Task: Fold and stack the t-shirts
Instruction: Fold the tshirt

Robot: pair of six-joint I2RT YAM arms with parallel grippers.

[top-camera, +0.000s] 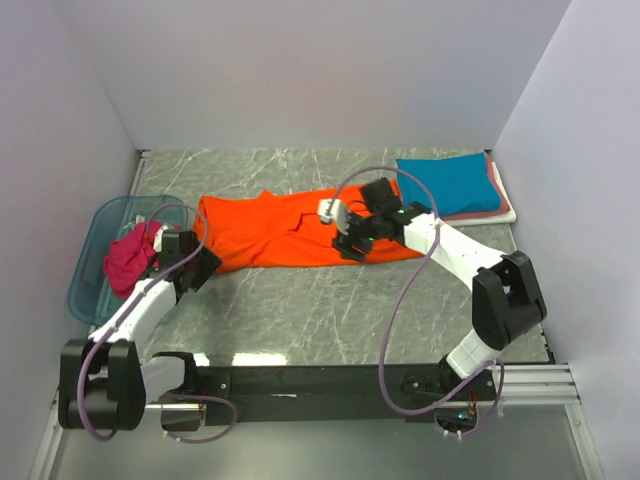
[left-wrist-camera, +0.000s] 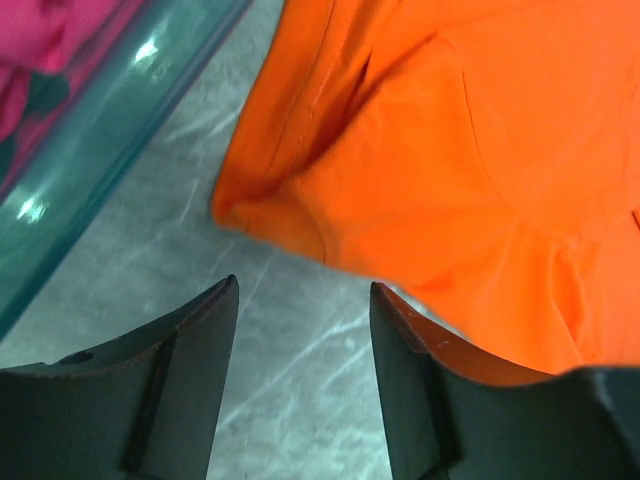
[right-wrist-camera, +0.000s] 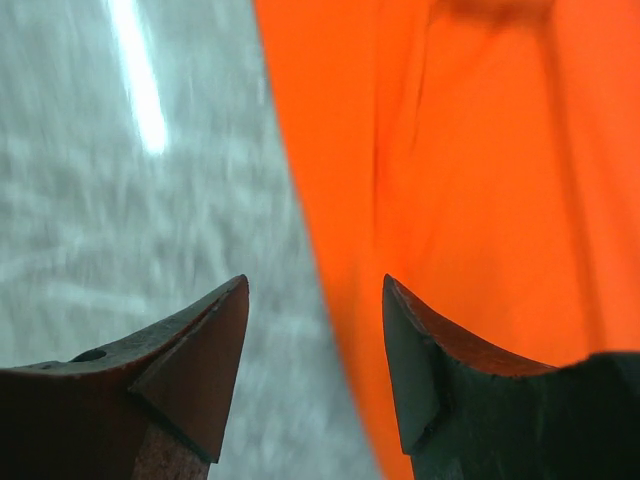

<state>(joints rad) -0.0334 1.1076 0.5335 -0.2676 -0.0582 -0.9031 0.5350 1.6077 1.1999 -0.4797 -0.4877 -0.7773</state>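
One orange t-shirt (top-camera: 290, 232) lies spread out flat. At its left corner hovers the left gripper (left-wrist-camera: 303, 285), jaws apart, empty; the right gripper (right-wrist-camera: 315, 280), likewise parted and empty, straddles its near edge. Beyond its right end sits a stack of folded tees (top-camera: 455, 185), teal on top; to its left, a magenta tee (top-camera: 130, 258) in the blue tub (top-camera: 95, 240)

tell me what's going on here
Two arms are working on t-shirts. The orange t-shirt lies stretched out on the table. The left arm has open jaws at its left end, the right arm open jaws over its near edge. Folded tees sit stacked back right; a magenta tee is in the tub.
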